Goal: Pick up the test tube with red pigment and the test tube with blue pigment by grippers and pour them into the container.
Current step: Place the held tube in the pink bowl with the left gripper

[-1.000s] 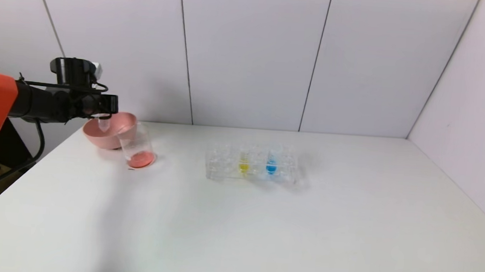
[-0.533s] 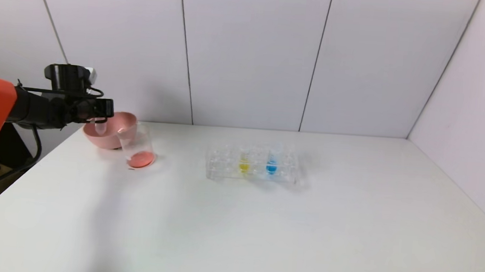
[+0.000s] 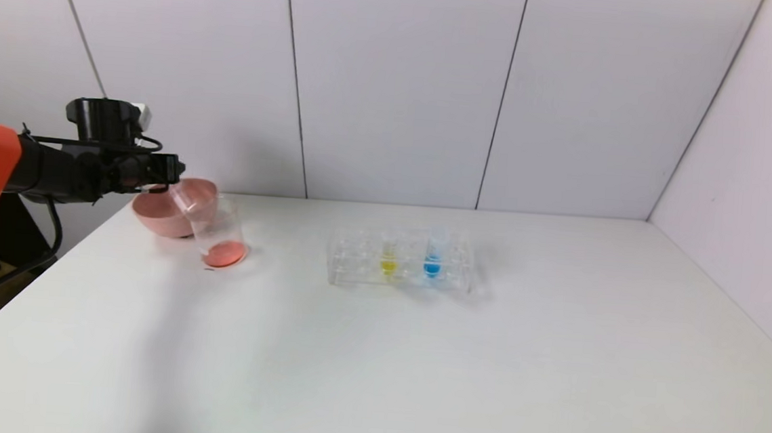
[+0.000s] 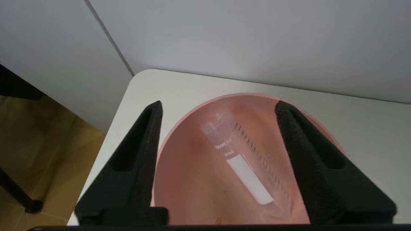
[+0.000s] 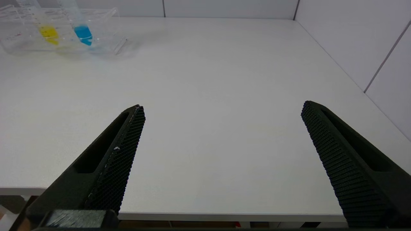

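My left gripper [image 3: 170, 173] hovers over the pink bowl [image 3: 154, 222] at the table's far left, open, with nothing between its fingers [image 4: 151, 128]. A clear tube [image 4: 237, 157] with printed marks and no red liquid in it lies slanted inside the bowl [image 4: 179, 179]. The container [image 3: 218, 235], a clear beaker, stands beside the bowl with red-orange liquid at its bottom. The test tube with blue pigment [image 3: 433, 257] stands upright in the clear rack [image 3: 355, 262] at mid-table and also shows as a blue tube [image 5: 82, 30] in the right wrist view. My right gripper [image 5: 223, 106] is open at the table's near edge.
A yellow-liquid tube [image 3: 388, 257] stands in the rack next to the blue one. White walls close the back and right sides. The table's left edge [image 4: 125, 96] runs close by the bowl, with floor beyond it.
My left gripper has opened and let go of the clear tube, which now lies in the pink bowl. The arm has drifted slightly left over the bowl.
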